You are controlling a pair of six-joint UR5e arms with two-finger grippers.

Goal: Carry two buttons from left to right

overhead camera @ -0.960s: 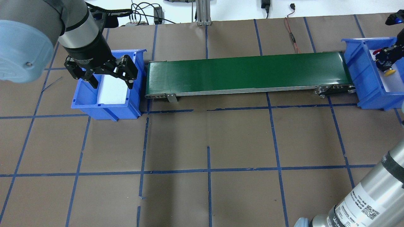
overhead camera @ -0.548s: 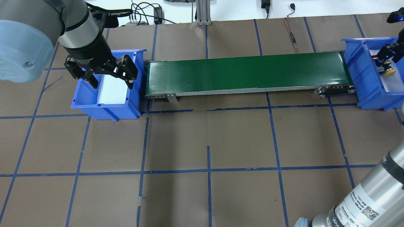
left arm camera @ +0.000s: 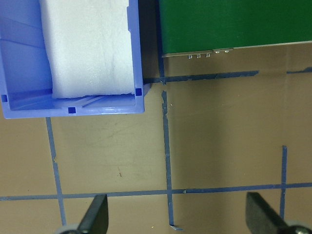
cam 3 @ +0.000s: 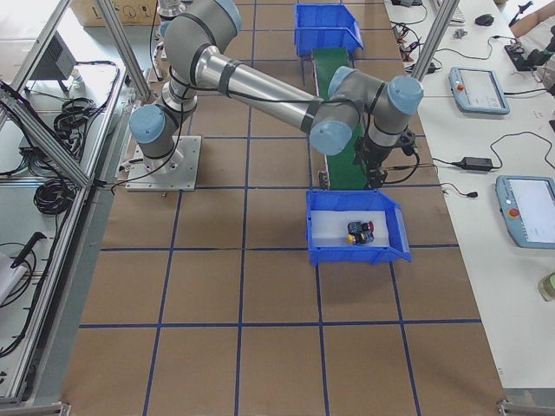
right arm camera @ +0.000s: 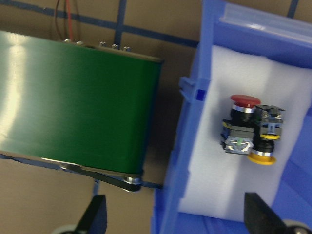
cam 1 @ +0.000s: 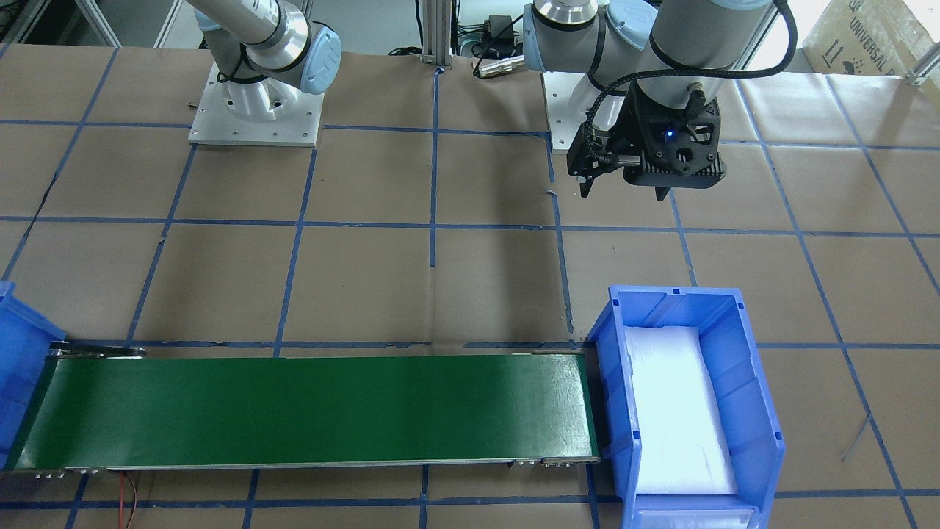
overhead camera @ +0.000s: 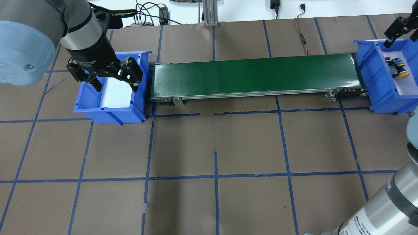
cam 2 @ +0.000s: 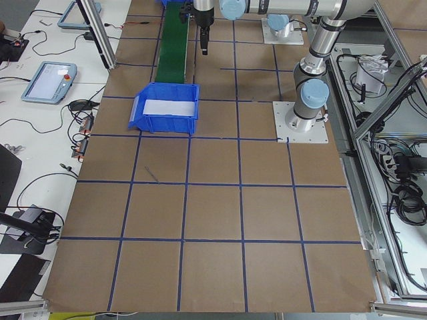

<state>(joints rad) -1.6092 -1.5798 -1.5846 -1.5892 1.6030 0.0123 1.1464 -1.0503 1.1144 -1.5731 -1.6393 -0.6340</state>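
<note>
The two buttons lie side by side on white foam in the right blue bin point(overhead camera: 369, 75). The red-capped button point(right arm camera: 244, 101) and the yellow-capped button point(right arm camera: 262, 158) also show in the overhead view point(overhead camera: 397, 67) and in the exterior right view point(cam 3: 360, 231). My right gripper point(overhead camera: 397, 32) is open and empty, raised above the far side of that bin; in its wrist view point(right arm camera: 178, 222) the fingertips stand wide apart. My left gripper point(overhead camera: 114, 78) is open and empty over the table beside the left blue bin point(overhead camera: 111, 116), which holds only white foam.
A green conveyor belt point(overhead camera: 254, 75) runs between the two bins. A red wire point(overhead camera: 302, 36) lies beyond the belt, and cables and an aluminium post point(overhead camera: 209, 13) stand at the table's far edge. Brown paper with blue tape lines covers the table.
My right gripper was down at the buttons in the right bin; it has let go, lifted and drawn back. The buttons stay on the foam. The left arm has not moved.
</note>
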